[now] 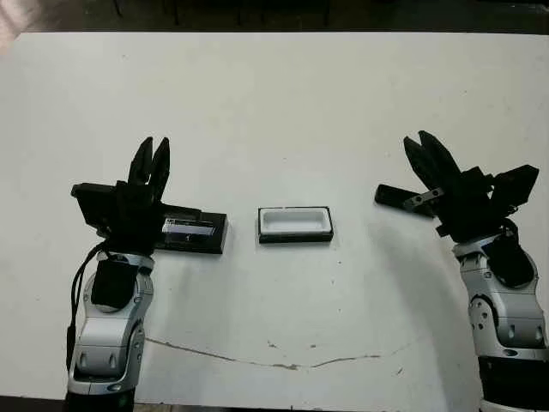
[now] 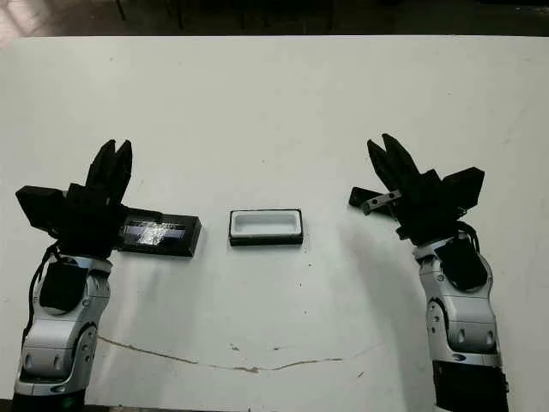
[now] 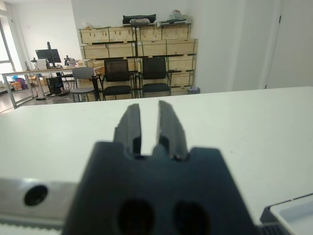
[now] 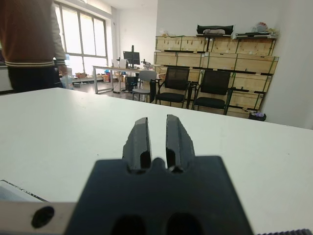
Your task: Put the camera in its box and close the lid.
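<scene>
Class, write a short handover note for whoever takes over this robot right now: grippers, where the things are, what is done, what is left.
Left gripper: slightly open, empty, above the lid.
Right gripper: slightly open, empty, above the camera.
Box: open and empty, mid-table between lid and camera.
Done: nothing yet.
Left: put the camera into the box, then fit the lid.
</scene>
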`<control>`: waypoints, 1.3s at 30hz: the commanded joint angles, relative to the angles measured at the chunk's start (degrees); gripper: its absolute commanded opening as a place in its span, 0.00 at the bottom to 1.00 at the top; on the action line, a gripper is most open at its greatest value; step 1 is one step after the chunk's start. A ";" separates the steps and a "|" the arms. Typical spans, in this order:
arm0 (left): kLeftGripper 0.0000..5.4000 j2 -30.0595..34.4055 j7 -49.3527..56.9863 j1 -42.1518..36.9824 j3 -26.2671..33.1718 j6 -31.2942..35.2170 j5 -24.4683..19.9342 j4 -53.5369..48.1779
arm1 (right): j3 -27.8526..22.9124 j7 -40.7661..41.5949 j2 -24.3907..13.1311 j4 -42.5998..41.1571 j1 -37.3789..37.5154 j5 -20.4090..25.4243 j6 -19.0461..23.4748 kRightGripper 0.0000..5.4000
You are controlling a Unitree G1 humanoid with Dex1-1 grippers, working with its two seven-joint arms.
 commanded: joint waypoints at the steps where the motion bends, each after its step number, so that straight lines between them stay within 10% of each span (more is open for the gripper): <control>1: 0.00 0.56 -0.15 1.25 0.05 -0.18 0.18 0.43 | 0.15 0.45 -0.21 0.91 1.20 -0.24 -0.23 0.00; 13: 0.00 0.73 -0.07 -0.10 0.31 -0.94 0.56 2.53 | -0.09 0.36 -1.72 2.37 -0.34 -0.86 1.00 0.00; 24: 0.00 0.61 -0.08 0.50 0.45 -0.45 0.08 1.22 | -5.30 9.44 -18.10 7.81 -7.41 0.20 9.49 0.00; 31: 0.00 0.94 -0.36 0.44 0.68 -0.63 0.09 1.50 | -1.98 24.47 -26.70 20.99 -14.90 0.63 13.03 0.22; 39: 0.00 0.94 -0.46 0.28 0.74 0.18 -0.21 1.41 | 3.89 43.10 -27.38 34.66 -22.25 0.65 12.23 0.56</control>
